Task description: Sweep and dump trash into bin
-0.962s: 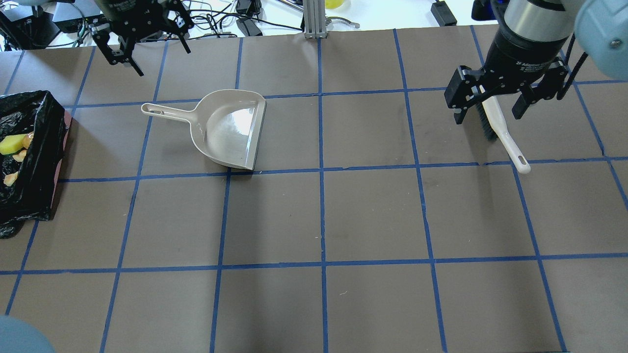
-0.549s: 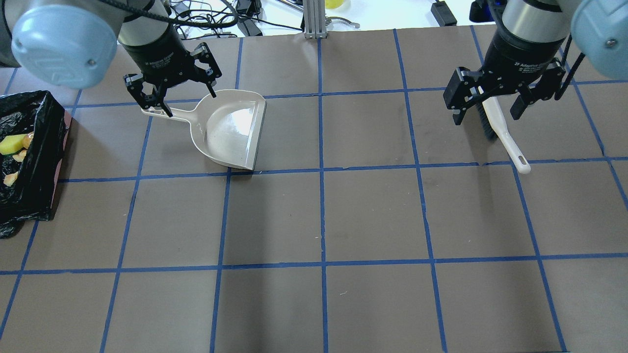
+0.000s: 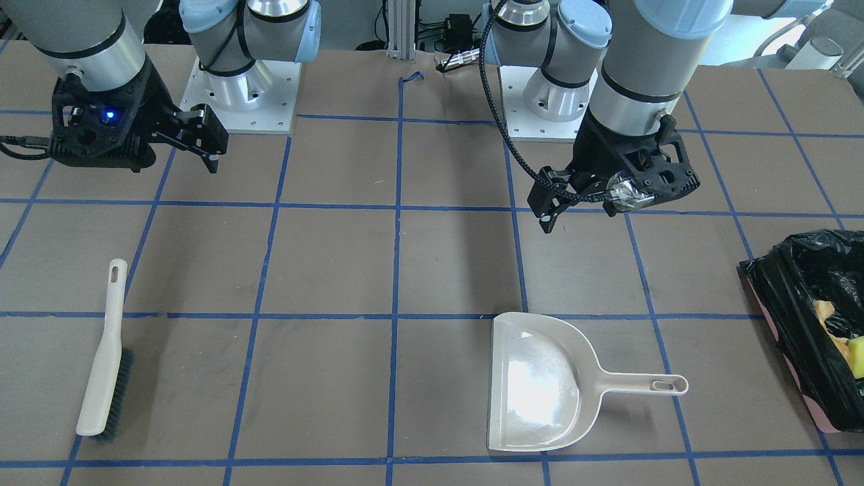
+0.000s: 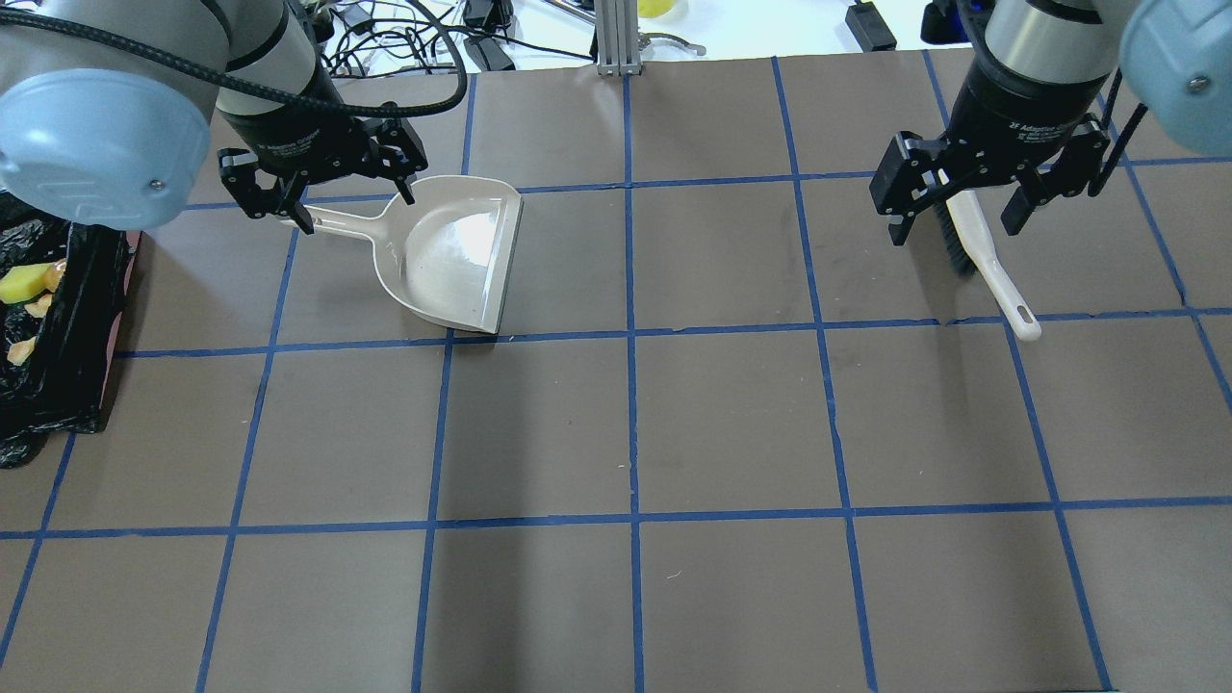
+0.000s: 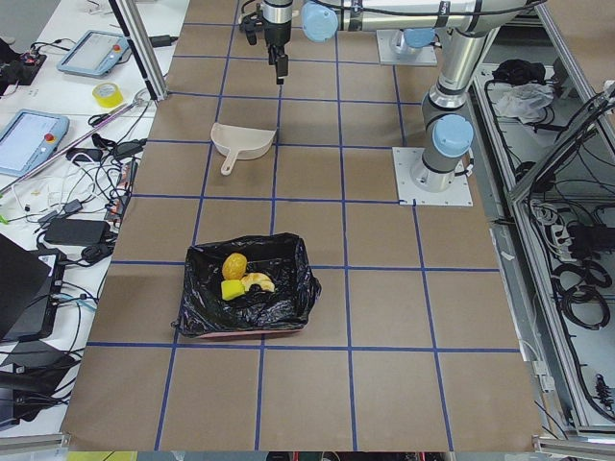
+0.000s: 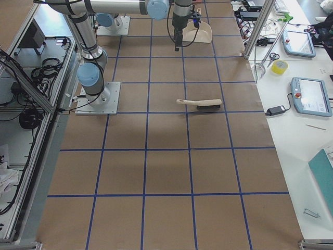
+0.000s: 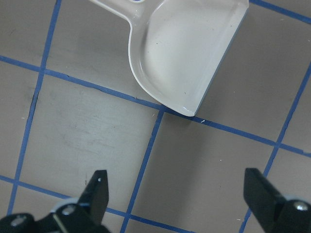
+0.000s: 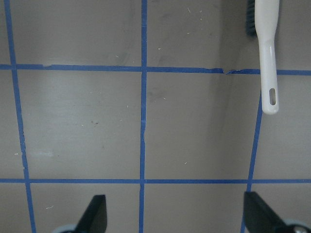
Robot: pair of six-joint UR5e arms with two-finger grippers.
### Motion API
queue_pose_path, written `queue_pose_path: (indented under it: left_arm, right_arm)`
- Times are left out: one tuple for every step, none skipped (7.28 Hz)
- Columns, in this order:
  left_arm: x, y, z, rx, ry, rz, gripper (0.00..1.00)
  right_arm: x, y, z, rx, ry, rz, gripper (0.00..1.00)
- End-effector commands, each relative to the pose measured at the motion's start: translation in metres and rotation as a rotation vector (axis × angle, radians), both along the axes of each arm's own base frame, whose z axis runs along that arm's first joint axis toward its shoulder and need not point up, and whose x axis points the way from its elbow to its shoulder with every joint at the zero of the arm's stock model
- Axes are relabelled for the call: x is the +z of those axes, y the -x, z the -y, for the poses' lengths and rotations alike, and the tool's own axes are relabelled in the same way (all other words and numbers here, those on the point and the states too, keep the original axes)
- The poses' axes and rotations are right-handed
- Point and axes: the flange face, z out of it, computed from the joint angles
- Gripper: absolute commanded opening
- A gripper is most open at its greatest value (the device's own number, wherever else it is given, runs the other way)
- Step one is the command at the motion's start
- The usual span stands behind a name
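The bin [image 4: 67,337], lined with a black bag, stands at the table's left end and also shows in the front view [image 3: 790,317]. Inside it lie the yellow sponge piece [image 5: 232,289], the potato-like lump [image 5: 233,265] and the croissant [image 5: 256,282]. The beige dustpan [image 4: 452,255] lies empty on the table. My left gripper [image 4: 356,207] hangs open and empty, high above the bare table on my side of the dustpan. The brush [image 4: 982,255] lies on the table at the right. My right gripper [image 4: 955,229] hangs open and empty high above the bare table on my side of the brush.
The table [image 4: 635,433] is brown with a blue tape grid. Cables and devices lie beyond its far edge [image 4: 433,43]. An aluminium post [image 4: 611,38] stands at the far middle. The two arm bases [image 3: 243,81] are bolted at the robot's side.
My left arm has swung towards me above the bare table on my side of the dustpan, then shifted slightly left. My right gripper has hardly moved. Both stay open.
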Motion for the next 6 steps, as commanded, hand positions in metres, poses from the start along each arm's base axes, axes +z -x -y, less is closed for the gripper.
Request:
queue_pose_path:
  left_arm:
    - [-0.014, 0.002, 0.001, -0.034, -0.032, 0.003, 1.00]
    - [-0.005, 0.001, -0.010, -0.053, -0.030, 0.005, 1.00]
    - [-0.010, -0.004, -0.012, -0.035, -0.098, 0.006, 1.00]
    - [0.001, -0.010, -0.026, -0.018, -0.130, 0.013, 1.00]
    - [0.009, -0.010, -0.035, 0.039, -0.126, 0.010, 1.00]
    - [0.016, -0.006, -0.044, -0.019, -0.113, 0.009, 1.00]
  right_arm:
    - [0.000, 0.000, 0.000, 0.000, -0.002, -0.002, 1.00]
    - [0.000, 0.000, 0.000, 0.000, -0.002, -0.004, 1.00]
    - [0.000, 0.001, 0.000, -0.001, -0.002, -0.002, 1.00]
    - [0.000, 0.000, 0.000, 0.000, -0.002, -0.004, 1.00]
    - [0.000, 0.000, 0.000, 0.000, -0.002, -0.002, 1.00]
    - [0.000, 0.001, 0.000, -0.001, -0.002, -0.004, 1.00]
